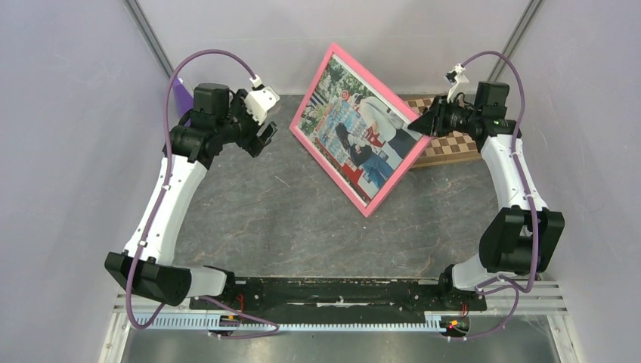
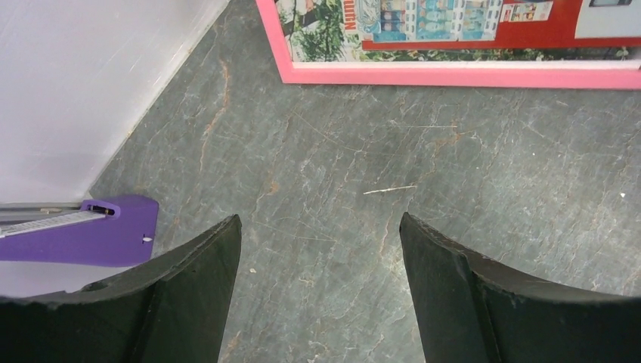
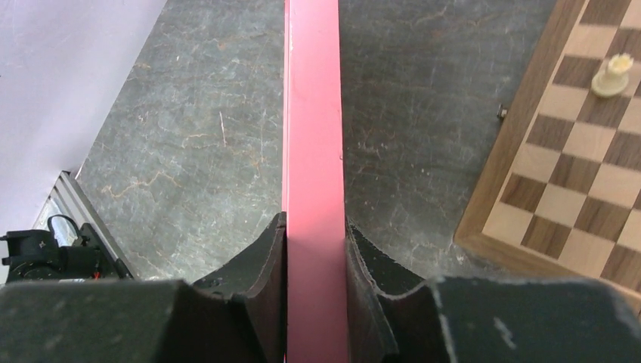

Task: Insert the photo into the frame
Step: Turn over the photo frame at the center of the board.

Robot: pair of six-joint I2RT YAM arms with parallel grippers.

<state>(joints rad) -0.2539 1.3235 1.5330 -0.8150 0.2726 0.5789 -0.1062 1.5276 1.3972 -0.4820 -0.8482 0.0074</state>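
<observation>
The pink frame [image 1: 329, 172] stands tilted in the middle of the table, its front facing up toward the top camera, and the photo [image 1: 355, 128] shows inside it. My right gripper [image 1: 418, 121] is shut on the frame's right edge. In the right wrist view the pink rim [image 3: 314, 113] runs edge-on between the fingers [image 3: 264, 257]. My left gripper [image 1: 266, 136] hovers open just left of the frame, apart from it. Its wrist view shows bare table between the fingers, with the frame's pink rim [image 2: 453, 74] and part of the photo [image 2: 453, 26] beyond.
A brown-and-cream chessboard [image 1: 453, 145] lies behind the frame at the right, and a white chess piece [image 3: 614, 74] stands on it. A purple object [image 2: 83, 238] sits by the left wall [image 1: 75, 151]. The dark stone tabletop [image 1: 302, 234] stretches toward the arm bases.
</observation>
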